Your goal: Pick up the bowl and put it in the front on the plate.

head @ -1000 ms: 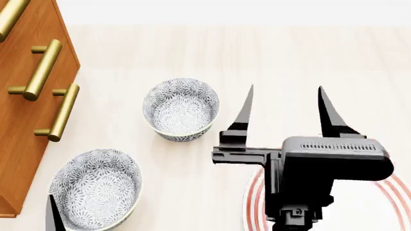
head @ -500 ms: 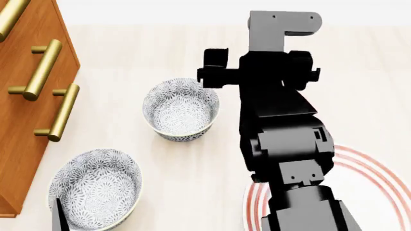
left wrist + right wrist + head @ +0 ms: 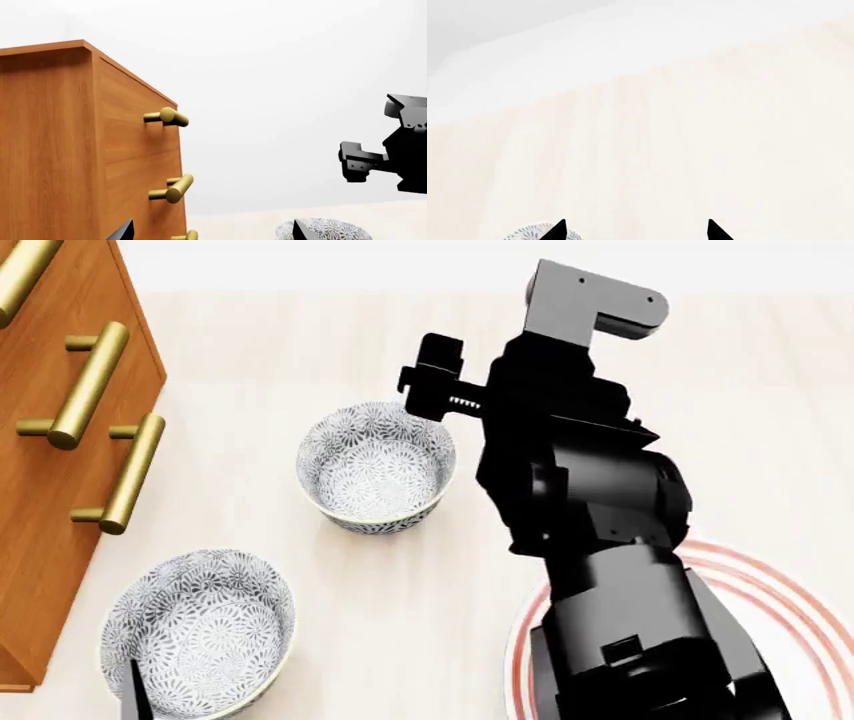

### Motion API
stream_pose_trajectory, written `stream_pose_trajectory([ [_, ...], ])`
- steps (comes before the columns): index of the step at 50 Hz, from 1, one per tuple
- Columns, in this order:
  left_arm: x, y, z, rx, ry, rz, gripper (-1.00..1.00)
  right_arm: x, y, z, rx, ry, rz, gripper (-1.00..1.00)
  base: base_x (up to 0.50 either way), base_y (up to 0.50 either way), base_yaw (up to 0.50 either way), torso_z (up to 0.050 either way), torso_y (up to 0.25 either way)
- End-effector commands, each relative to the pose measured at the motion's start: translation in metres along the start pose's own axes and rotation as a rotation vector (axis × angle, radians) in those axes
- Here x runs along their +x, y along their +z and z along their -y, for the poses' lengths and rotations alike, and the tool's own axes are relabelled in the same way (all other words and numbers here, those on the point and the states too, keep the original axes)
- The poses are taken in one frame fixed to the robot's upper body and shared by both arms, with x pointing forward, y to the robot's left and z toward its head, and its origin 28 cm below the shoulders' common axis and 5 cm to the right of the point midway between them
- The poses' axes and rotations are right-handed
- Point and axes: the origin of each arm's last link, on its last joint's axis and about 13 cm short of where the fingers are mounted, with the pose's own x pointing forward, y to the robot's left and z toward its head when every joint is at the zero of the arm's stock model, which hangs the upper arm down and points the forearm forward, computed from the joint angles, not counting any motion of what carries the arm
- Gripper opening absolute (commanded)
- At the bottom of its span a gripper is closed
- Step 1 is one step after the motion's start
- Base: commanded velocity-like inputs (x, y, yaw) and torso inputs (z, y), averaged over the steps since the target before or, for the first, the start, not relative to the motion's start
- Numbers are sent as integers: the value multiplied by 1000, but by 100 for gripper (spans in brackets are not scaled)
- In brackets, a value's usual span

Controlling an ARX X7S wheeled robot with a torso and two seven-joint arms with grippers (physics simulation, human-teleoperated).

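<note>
Two look-alike floral bowls stand on the pale table in the head view: a far bowl (image 3: pixel 376 465) and a near bowl (image 3: pixel 200 630) at the lower left. The red-ringed plate (image 3: pixel 754 575) lies at the lower right, largely hidden under my right arm (image 3: pixel 587 500). That arm is raised beside the far bowl, and its fingers are hidden in the head view. In the right wrist view my right gripper (image 3: pixel 637 231) is open over bare table, with a bowl rim (image 3: pixel 527 234) by one fingertip. My left gripper (image 3: pixel 212 232) is open too; one fingertip (image 3: pixel 134 692) shows over the near bowl.
A wooden drawer cabinet (image 3: pixel 54 440) with brass bar handles (image 3: pixel 87 385) stands along the left, close to both bowls. In the left wrist view the cabinet (image 3: pixel 87 150) fills one side, and a bowl (image 3: pixel 330 230) and my right arm (image 3: pixel 393 155) show beyond.
My right arm has swung up and forward from low over the plate to beside the far bowl, and its wrist has rolled. The open fingers are now hidden. Neither bowl has moved.
</note>
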Motion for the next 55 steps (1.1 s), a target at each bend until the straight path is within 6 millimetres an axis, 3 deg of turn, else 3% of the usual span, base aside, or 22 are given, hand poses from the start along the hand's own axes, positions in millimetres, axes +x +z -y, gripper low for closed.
stream_pose_trajectory([
  [1, -1, -1, 1, -3, -4, -2, 100, 0, -7, -5, 20, 5, -52, 100, 0, 0, 0, 0, 0],
  [13, -1, 0, 0, -6, -6, 0, 100, 0, -22, -15, -4, 23, -80, 100, 0, 0, 0, 0, 0],
  [55, -1, -2, 0, -13, 4, -25, 100, 1, -40, -18, 77, 10, -148, 100, 0, 0, 0, 0, 0],
])
